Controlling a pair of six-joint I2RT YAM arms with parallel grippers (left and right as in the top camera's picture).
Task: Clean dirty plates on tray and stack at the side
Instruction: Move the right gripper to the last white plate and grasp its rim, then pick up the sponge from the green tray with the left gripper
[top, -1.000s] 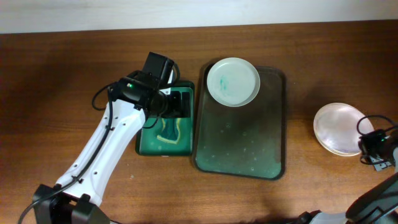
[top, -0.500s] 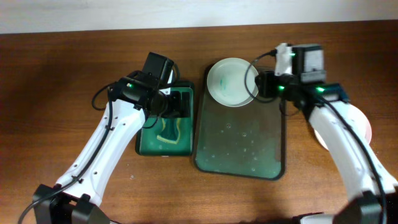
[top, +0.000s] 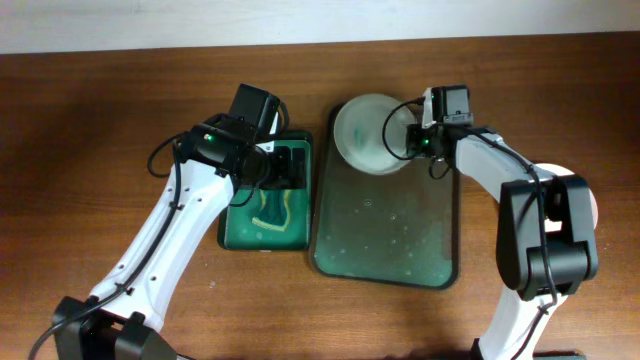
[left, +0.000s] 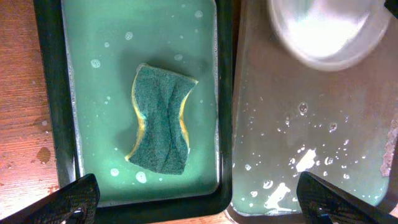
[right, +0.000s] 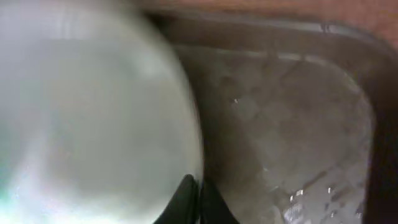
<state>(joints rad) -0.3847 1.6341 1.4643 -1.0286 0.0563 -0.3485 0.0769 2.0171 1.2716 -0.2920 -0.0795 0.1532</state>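
Note:
A white plate (top: 368, 132) lies at the far end of the dark tray (top: 385, 235). It looks blurred, but I can make out a green smear on it. My right gripper (top: 413, 143) is shut on its right rim; in the right wrist view the fingers (right: 200, 196) pinch the rim of the plate (right: 93, 124) over the wet tray (right: 286, 124). My left gripper (top: 290, 165) hovers open and empty over the green container (top: 232, 232). In the left wrist view (left: 199, 202) its tips straddle the wall between the container and the tray (left: 298, 143). The plate (left: 326, 31) shows there at the top right.
A green-and-yellow sponge (left: 160, 118) lies in soapy water in the green container (left: 93, 93); it also shows from overhead (top: 268, 210). White stacked plates (top: 589, 205) sit on the table at the right, mostly hidden by my right arm. The tray's floor has water drops.
My right arm has swung in from the right table edge to the plate and closed on its right rim. The plate has shifted slightly. The left arm has not moved.

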